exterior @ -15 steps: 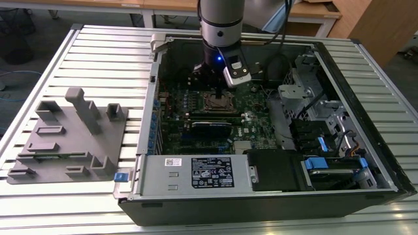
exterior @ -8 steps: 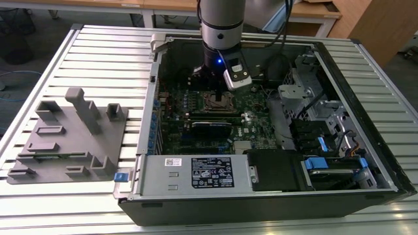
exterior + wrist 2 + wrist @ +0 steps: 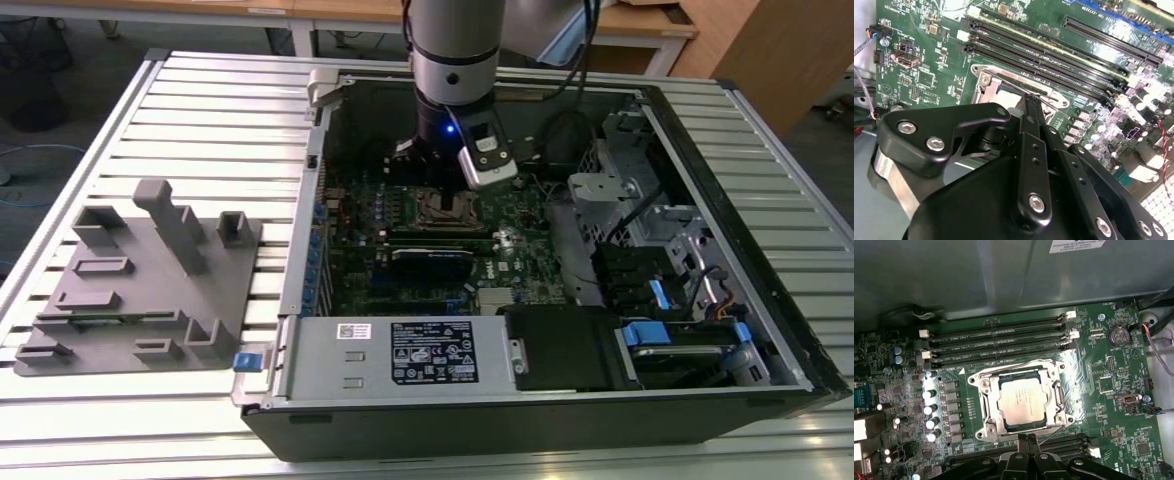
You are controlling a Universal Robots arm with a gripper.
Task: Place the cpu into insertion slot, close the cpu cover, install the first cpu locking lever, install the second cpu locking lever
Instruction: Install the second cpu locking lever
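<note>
We see the arm [image 3: 454,45] coming down steeply from the far side in the exterior view, its silver-grey wrist section pointing almost straight down, with a small blue light lit on the black part below it and a grey camera block fixed to its side. The gripper [image 3: 1026,439] hangs at the arm's lower end. In both wrist views its black linkage bars converge, and the two slim fingertips [image 3: 1032,102] sit pressed together with no gap between them.

cpu [image 3: 1022,401] in insertion slot [image 3: 986,425], cpu cover [image 3: 985,383] around it.
</note>
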